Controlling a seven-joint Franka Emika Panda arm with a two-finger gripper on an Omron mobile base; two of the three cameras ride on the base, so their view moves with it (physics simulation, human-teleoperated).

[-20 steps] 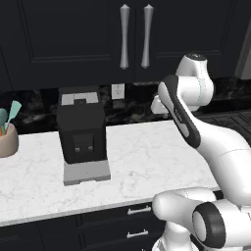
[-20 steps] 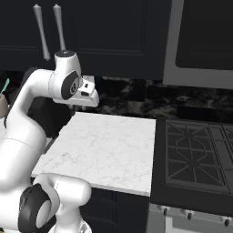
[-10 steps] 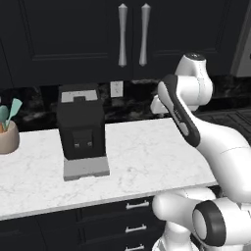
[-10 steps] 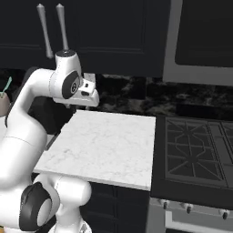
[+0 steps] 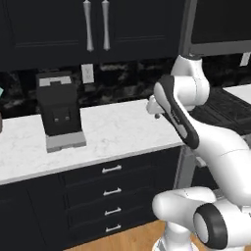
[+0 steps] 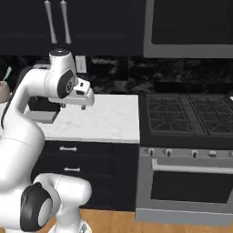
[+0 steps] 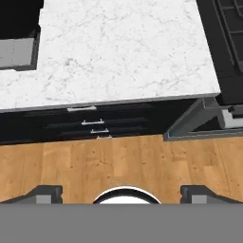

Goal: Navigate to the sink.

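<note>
No sink shows in any view; the two-finger gripper (image 7: 121, 192), fingertips spread wide and holding nothing, hangs above the floor in front of the white marble counter (image 5: 122, 130) between the black coffee machine (image 5: 60, 110) and the dark gas stove (image 6: 189, 113).

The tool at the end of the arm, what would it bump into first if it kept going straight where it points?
Probably the wooden floor in front of the drawers; the tool points down there and nothing shows in between.
</note>
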